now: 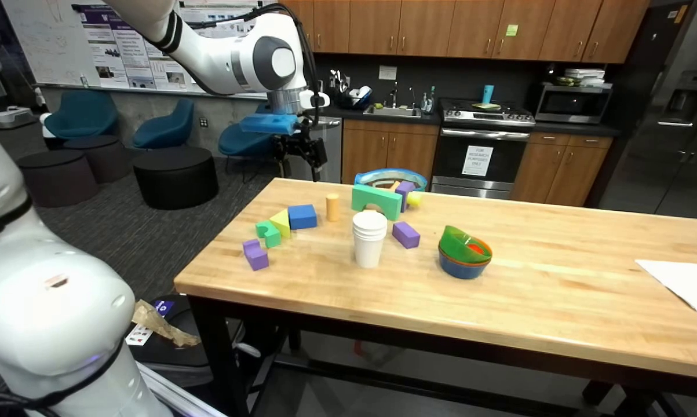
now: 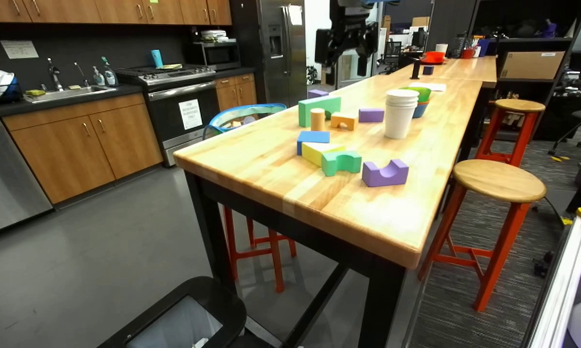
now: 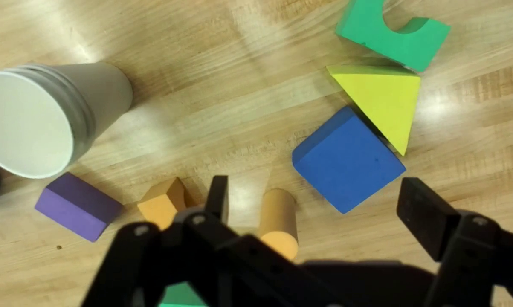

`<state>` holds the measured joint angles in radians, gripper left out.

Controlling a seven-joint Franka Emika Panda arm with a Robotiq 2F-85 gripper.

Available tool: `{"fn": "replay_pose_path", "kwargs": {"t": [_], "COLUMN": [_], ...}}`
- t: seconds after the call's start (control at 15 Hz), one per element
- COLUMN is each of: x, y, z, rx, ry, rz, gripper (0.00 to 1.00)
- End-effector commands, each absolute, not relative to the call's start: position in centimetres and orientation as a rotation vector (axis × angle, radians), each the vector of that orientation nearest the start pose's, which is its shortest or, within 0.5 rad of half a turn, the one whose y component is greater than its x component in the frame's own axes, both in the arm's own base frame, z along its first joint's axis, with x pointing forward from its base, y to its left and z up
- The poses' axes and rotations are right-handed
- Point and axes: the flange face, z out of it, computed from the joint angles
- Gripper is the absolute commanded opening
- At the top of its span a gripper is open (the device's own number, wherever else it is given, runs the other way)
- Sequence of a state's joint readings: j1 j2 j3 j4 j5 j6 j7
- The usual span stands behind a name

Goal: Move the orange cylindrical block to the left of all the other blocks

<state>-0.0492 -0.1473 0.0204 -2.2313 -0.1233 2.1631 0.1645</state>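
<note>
Approach stage, by judgement: the upright orange cylindrical block (image 1: pixel 332 208) stands ungrasped on the pale wooden tabletop (image 1: pixel 557 260), beside the blue rectangular block (image 1: pixel 302 217). The next move should call for centring over it, then lowering. The white jointed arm (image 1: pixel 223 61) holds its jaws high, apart, pointing down.
</note>
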Motion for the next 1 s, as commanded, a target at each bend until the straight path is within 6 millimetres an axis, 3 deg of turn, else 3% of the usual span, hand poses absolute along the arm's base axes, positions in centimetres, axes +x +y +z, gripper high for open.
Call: {"fn": "replay_pose_path", "kwargs": {"t": [0.0,0.47,0.93], "x": [53.4,56.9,59.6], "y": [-1.1,-3.3,-4.5], "z": [43.7,41.4,39.4], "rx": [-3.258,-3.209,-3.122], "ry": [0.237,0.511,0.596], "rz": [-0.2,-0.209,-0.233], "gripper": [1.0,1.0,1.0]}}
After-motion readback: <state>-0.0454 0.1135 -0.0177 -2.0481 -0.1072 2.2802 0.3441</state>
